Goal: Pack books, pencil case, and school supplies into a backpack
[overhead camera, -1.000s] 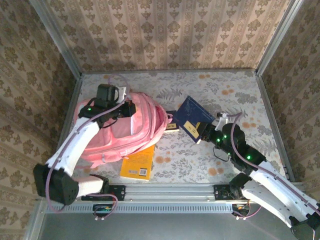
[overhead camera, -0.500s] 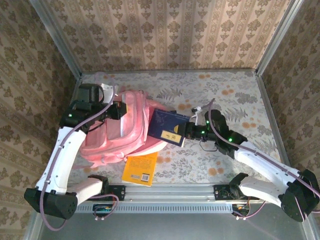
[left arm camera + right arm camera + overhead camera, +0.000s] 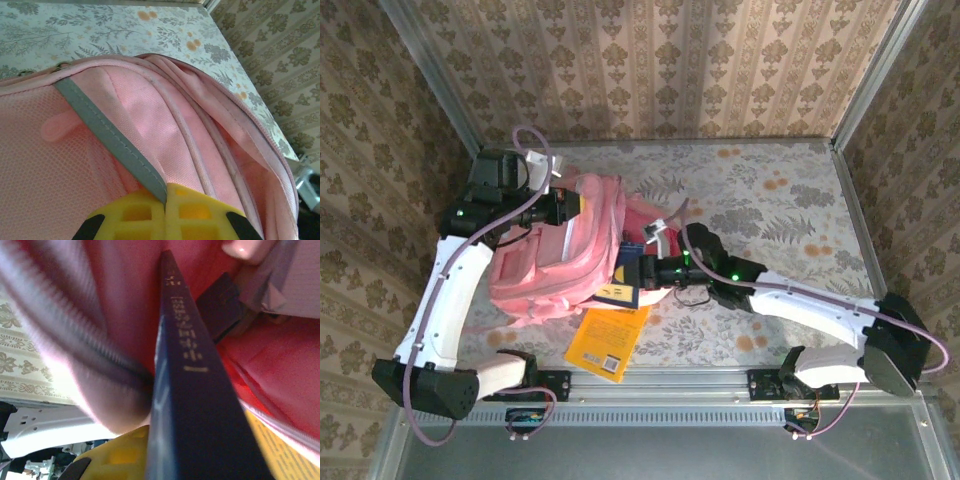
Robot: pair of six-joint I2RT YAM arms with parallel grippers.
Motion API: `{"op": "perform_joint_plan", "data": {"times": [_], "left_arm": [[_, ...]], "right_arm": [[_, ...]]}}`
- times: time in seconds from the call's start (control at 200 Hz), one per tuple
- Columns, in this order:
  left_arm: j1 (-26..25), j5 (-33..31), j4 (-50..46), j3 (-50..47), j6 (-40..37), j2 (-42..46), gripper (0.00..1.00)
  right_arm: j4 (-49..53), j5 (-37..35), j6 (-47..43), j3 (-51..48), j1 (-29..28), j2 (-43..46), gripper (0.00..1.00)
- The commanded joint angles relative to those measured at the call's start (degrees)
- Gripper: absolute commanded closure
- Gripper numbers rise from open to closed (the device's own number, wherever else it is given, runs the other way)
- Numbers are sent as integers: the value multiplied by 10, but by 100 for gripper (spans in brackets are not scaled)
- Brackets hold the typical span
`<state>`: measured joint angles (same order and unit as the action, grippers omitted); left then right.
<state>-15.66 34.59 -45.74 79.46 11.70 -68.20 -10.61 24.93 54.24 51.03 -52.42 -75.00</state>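
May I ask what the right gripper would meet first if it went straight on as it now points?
Most likely the backpack: the right gripper, shut on the navy book, points left into its open mouth, so the book's front edge would press into the pink lining first. Depth is unclear.

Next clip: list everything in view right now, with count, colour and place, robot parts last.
backpack: one, pink, lying on the table's left half.
navy book: one, dark navy, edge-on, partway into the backpack's opening.
yellow book: one, bright yellow, flat near the table's front edge, far end under the backpack.
table: one, pale floral print.
left pincer: one, yellow fingers, shut on the backpack's grey trim.
right pincer: one, yellow finger showing, shut on the navy book at the opening.
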Motion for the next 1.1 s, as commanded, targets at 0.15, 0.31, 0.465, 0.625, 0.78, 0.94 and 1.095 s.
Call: {"op": "perform_joint_plan", "data": {"times": [0.15,0.31,0.465,0.625,0.78,0.94,1.095], "left_arm": [[-5,34,83,17,-41,54,100],[-9,74,111,-5,-43,71,100],[-24,78,98,8,-61,69,100],[-28,70,95,11,-68,64,100],[-29,71,102,11,-65,58,100],[-31,87,117,7,-60,54,100],[-35,93,120,6,-60,49,100]], "right_arm": [[7,-109,6,70,-4,-34,100],[71,-156,20,81,30,-41,100],[47,-117,57,64,77,-62,100],[32,-52,55,81,85,-99,100],[33,-67,72,87,83,-133,100],[-5,-91,117,114,63,-170,100],[-49,-120,184,138,53,-211,100]]}}
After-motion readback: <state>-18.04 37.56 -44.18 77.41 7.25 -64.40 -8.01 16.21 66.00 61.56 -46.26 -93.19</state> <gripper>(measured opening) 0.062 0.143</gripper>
